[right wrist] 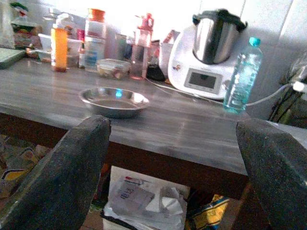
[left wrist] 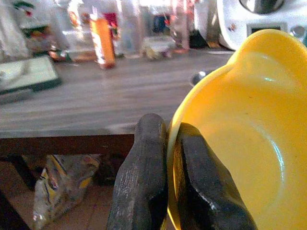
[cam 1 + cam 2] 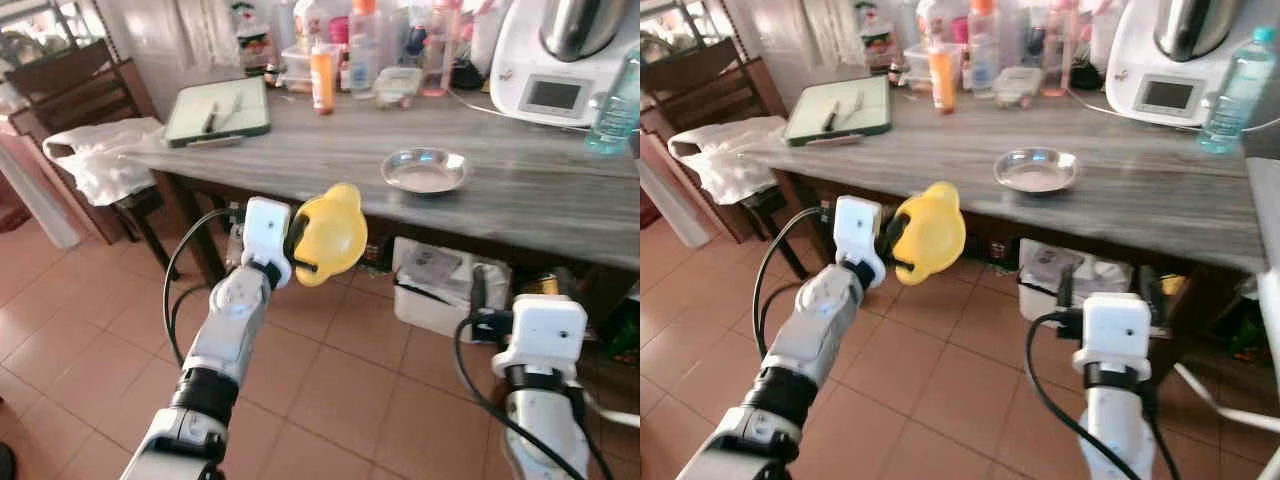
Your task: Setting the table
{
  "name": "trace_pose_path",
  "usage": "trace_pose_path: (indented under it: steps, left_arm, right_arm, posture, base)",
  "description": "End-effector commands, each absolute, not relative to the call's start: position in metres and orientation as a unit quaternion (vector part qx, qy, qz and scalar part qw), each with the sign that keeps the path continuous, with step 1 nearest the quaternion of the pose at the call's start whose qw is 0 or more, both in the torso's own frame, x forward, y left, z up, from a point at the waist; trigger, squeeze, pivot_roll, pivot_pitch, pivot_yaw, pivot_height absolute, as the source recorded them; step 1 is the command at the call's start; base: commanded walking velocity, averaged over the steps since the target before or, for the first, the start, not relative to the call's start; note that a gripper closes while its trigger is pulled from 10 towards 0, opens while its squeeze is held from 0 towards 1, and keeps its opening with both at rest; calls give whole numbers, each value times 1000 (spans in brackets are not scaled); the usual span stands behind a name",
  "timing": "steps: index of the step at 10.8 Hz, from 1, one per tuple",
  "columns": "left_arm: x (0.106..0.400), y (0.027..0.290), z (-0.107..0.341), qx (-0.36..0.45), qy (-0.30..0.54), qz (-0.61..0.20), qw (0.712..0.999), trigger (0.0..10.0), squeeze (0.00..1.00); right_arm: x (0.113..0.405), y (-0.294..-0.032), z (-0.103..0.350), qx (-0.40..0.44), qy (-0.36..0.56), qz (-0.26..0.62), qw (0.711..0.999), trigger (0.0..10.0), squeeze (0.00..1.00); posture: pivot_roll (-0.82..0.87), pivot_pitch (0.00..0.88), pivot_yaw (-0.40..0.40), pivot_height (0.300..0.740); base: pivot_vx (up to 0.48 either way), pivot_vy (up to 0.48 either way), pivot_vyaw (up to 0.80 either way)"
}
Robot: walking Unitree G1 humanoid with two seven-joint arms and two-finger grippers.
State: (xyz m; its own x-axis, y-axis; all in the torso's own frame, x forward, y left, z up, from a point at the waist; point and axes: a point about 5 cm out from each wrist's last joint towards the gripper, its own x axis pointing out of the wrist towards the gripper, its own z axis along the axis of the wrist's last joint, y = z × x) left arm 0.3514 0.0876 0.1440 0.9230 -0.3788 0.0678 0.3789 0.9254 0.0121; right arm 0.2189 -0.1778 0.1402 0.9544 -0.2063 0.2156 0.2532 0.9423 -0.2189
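The left gripper (image 3: pixel 300 245) is clenched on the yellow bowl's (image 3: pixel 330 235) rim, in front of the desk (image 3: pixel 300 155) edge and higher than the desktop; bare desktop lies ahead and below it. The right gripper (image 1: pixel 168 163) hangs released.

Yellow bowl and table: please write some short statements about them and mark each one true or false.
1. The left gripper is shut on the rim of the yellow bowl. True.
2. The yellow bowl rests on the table. False: it is held in the air, in front of the table edge.
3. A metal dish stands on the table. True.
4. The right gripper holds the water bottle. False: its fingers are open and apart, and the bottle stands on the table.
5. The green tray lies on the floor. False: it lies at the table's left end.
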Motion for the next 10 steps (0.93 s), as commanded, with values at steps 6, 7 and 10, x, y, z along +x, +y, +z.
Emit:
trace_pose_path:
  steps: [6, 7, 10]
  left_arm:
    - [347, 88, 142, -7, -45, -201, 978, 10000, 0]
    - [347, 88, 142, -9, -45, -202, 978, 10000, 0]
    - [347, 88, 148, -17, -66, -201, 977, 10000, 0]
  right_arm:
    - [218, -180, 146, -128, -102, -115, 980, 10000, 0]
    - [218, -180, 146, -128, -103, -115, 980, 10000, 0]
    - [218, -179, 148, -134, -105, -111, 979, 10000, 0]
  posture:
    - [18, 33, 74, 740]
    - [17, 33, 73, 740]
    - [12, 37, 71, 740]
  base:
    - [0, 40, -605]
    - [0, 0, -463]
    - [0, 0, 0]
